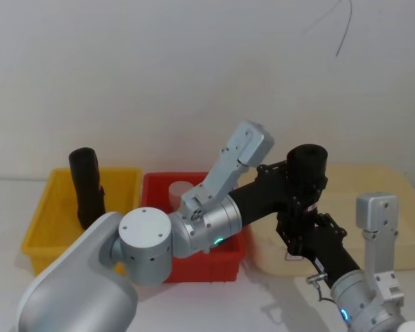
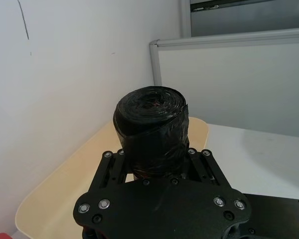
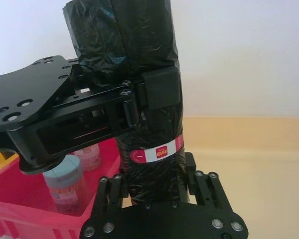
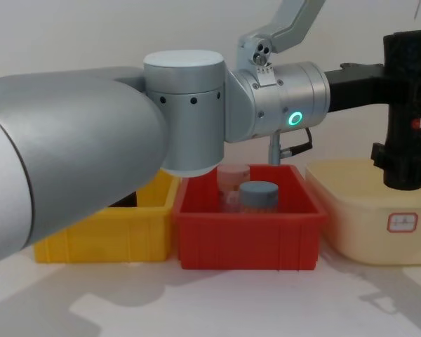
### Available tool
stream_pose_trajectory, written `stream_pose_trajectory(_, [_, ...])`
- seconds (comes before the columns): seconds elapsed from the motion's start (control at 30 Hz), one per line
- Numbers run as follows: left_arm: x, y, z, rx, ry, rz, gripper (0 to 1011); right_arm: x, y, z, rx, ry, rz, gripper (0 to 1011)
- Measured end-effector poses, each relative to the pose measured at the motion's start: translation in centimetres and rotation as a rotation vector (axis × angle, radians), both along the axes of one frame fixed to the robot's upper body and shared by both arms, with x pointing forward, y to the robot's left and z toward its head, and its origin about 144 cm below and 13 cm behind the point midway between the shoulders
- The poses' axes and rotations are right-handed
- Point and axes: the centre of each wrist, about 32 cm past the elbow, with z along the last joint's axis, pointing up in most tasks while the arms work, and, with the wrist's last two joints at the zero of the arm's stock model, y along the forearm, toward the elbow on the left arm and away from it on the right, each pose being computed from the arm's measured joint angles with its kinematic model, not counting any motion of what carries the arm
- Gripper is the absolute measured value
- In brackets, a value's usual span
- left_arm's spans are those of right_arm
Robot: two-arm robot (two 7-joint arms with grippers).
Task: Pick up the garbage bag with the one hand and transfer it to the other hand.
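Left arm: silver, bent at the elbow, black forearm stretched level toward the right gripper; green ring lit beside the wrist.
Left gripper: held level, fingers clamped on either side of the upright garbage bag, above the right gripper.
Right arm: silver joint low, blue light lit, black forearm slanting up toward the left gripper.
Right gripper: directly beneath the left gripper, pointing up, fingers closing on both sides of the garbage bag's lower part.
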Motion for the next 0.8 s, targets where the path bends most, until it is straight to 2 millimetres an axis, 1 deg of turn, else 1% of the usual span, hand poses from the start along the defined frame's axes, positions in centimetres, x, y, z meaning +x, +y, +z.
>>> stream_pose_trajectory(0.03, [0.00, 0.00, 0.00, 0.000, 0.000, 0.000, 460, 0.02, 0.03, 0.01, 0.000, 0.001, 0.003, 630])
stream_pose_trajectory(0.1, [0.00, 0.00, 0.00, 0.000, 0.000, 0.000, 460, 0.06, 0.03, 0.02, 0.000, 0.003, 0.005, 562])
stream_pose_trajectory(0.37, [0.00, 0.00, -0.01, 0.000, 0.000, 0.000, 460, 0.10, 0.09, -0.02, -0.002, 0.003, 0.011, 545])
stream_pose_trajectory(0.47, [0.00, 0.00, 0.00, 0.000, 0.000, 0.000, 490, 0.11, 0.10, -0.06, -0.004, 0.003, 0.013, 545])
stream_pose_trajectory(0.5, [0.00, 0.00, 0.00, 0.000, 0.000, 0.000, 542, 0.11, 0.09, -0.08, -0.004, 0.003, 0.014, 545])
stream_pose_trajectory(0.57, [0.00, 0.00, 0.00, 0.000, 0.000, 0.000, 577, 0.10, 0.08, -0.11, -0.004, 0.002, 0.014, 545])
stream_pose_trajectory(0.7, [0.00, 0.00, 0.00, 0.000, 0.000, 0.000, 705, 0.07, 0.04, -0.17, -0.003, 0.000, 0.014, 545])
stream_pose_trajectory(0.73, [0.00, 0.00, 0.00, 0.000, 0.000, 0.000, 705, 0.07, 0.03, -0.19, -0.002, 0.000, 0.014, 545])
stream_pose_trajectory(0.77, [0.00, 0.00, 0.00, 0.000, 0.000, 0.000, 762, 0.06, -0.03, -0.21, 0.000, 0.000, 0.013, 545])
stream_pose_trajectory(0.8, [0.00, 0.00, 0.00, 0.000, 0.000, 0.000, 798, 0.06, -0.06, -0.22, 0.000, 0.000, 0.013, 545])
